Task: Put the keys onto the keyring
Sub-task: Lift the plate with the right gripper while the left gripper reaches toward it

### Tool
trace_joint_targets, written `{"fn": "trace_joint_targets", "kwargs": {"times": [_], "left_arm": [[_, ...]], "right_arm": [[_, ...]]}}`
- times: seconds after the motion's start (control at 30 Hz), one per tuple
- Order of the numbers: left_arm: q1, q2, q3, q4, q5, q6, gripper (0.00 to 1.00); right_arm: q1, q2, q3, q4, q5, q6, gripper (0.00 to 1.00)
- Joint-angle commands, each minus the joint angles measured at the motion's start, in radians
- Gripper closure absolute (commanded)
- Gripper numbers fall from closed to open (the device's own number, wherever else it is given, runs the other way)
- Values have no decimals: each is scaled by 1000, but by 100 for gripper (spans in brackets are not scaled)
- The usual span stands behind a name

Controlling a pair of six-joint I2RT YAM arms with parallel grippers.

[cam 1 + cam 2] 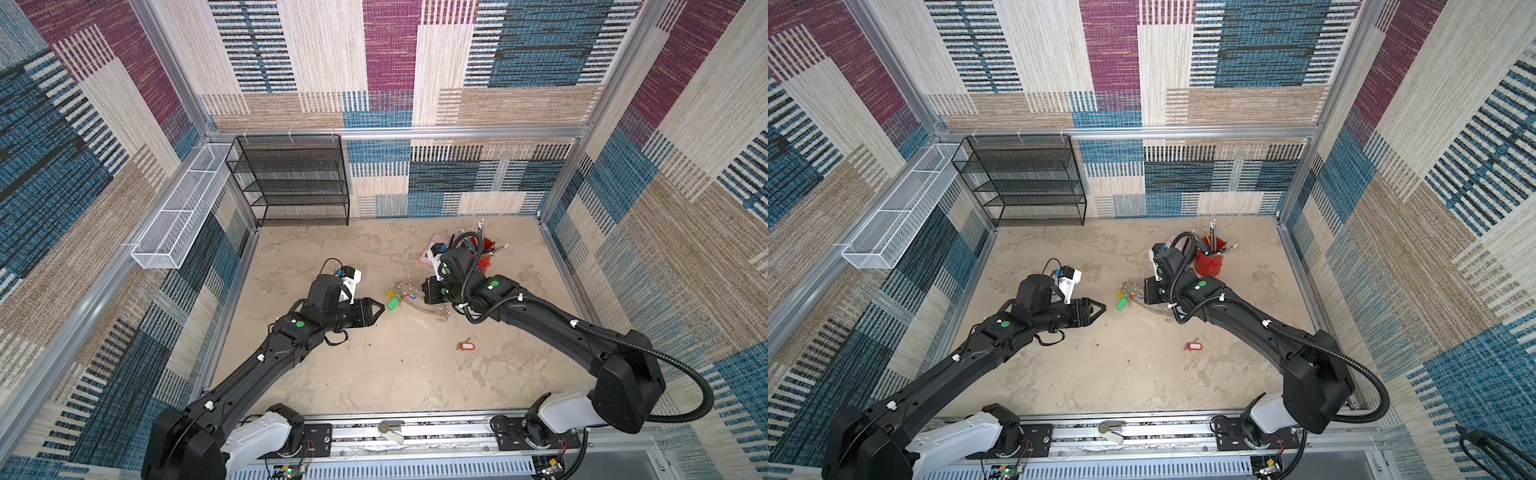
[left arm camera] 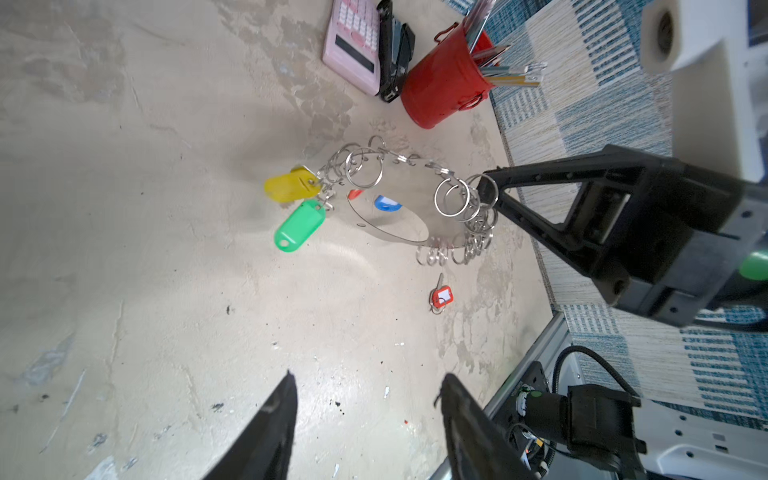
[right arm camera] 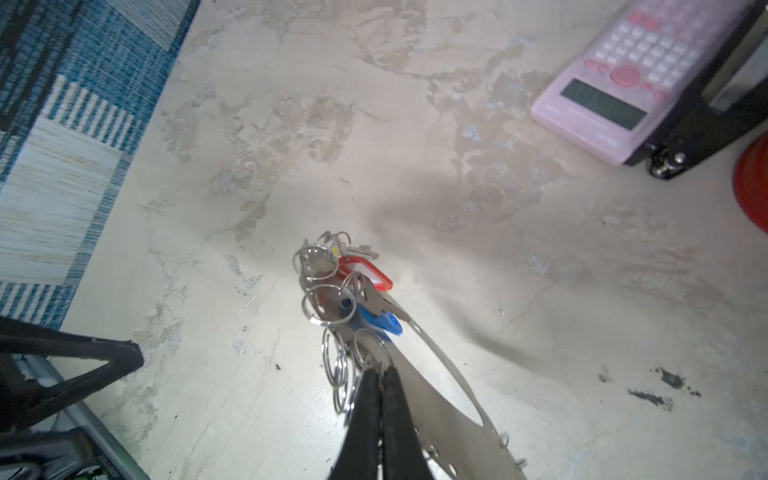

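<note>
1. While the right gripper (image 3: 380, 372) pinched the keyring (image 3: 440, 419) tight mid-table, that floppy loop could have slipped.
2. Half open and empty, the left gripper (image 2: 368, 376) might have knocked it; the red-tagged key (image 2: 441, 296) lay apart.

The yellow tag (image 2: 291, 188), green tag (image 2: 300, 226), blue tag (image 2: 387, 203) and red tag (image 2: 442, 296) contrast with the mottled beige tabletop (image 2: 166, 249).

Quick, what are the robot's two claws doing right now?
Left gripper: jaws open, holding nothing.
Right gripper: jaws shut on the keyring.
</note>
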Motion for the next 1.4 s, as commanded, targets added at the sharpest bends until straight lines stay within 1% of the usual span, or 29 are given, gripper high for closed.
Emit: {"fn": "trace_joint_targets", "kwargs": {"times": [0.0,0.07,0.17,0.27,0.4,0.47,0.53,0.63,0.67,0.73,0.8,0.87,0.93,0.97,1.1,1.13,1.17,1.27,1.37], "left_arm": [[5,-33,17,-17,-12,25,40],[5,-48,17,-7,-5,22,40],[4,-63,-2,40,1,16,40],[1,-62,-13,82,45,13,45],[-10,-44,-8,123,95,1,47],[-27,-30,3,128,106,24,49],[-57,-16,15,116,94,67,50],[-132,4,17,103,9,175,50],[-170,4,11,108,-37,221,50],[-249,-6,-9,127,-173,302,46],[-314,-17,-39,169,-313,366,42],[-355,-14,-61,203,-421,411,37],[-381,0,-73,226,-490,443,33],[-395,13,-77,246,-522,460,25],[-448,78,-59,257,-660,502,10],[-457,93,-56,265,-683,511,8],[-463,107,-52,275,-706,513,0],[-467,144,-36,277,-812,483,0],[-468,145,-53,313,-900,449,0]], "right_arm": [[-1,2,34,-32,-103,-66,100],[0,0,32,-13,-150,-73,100],[0,20,33,-19,-165,-90,100],[0,30,30,-18,-180,-87,100],[-1,29,15,14,-232,-73,100],[-2,27,9,20,-224,-55,100],[-1,28,8,27,-241,-43,100],[-2,24,3,43,-271,-20,100],[-3,21,4,44,-271,-12,100],[-2,16,3,43,-268,-1,100],[-2,12,0,44,-273,8,100],[-4,9,-3,46,-284,17,100],[-3,5,-5,52,-297,26,100],[-3,4,-7,56,-305,32,100],[-3,-4,-9,61,-313,43,100],[-3,-6,-9,64,-316,46,100],[-4,-10,-12,68,-324,50,100],[-4,-18,-18,72,-331,55,100],[-5,-29,-25,71,-331,58,100]]}}
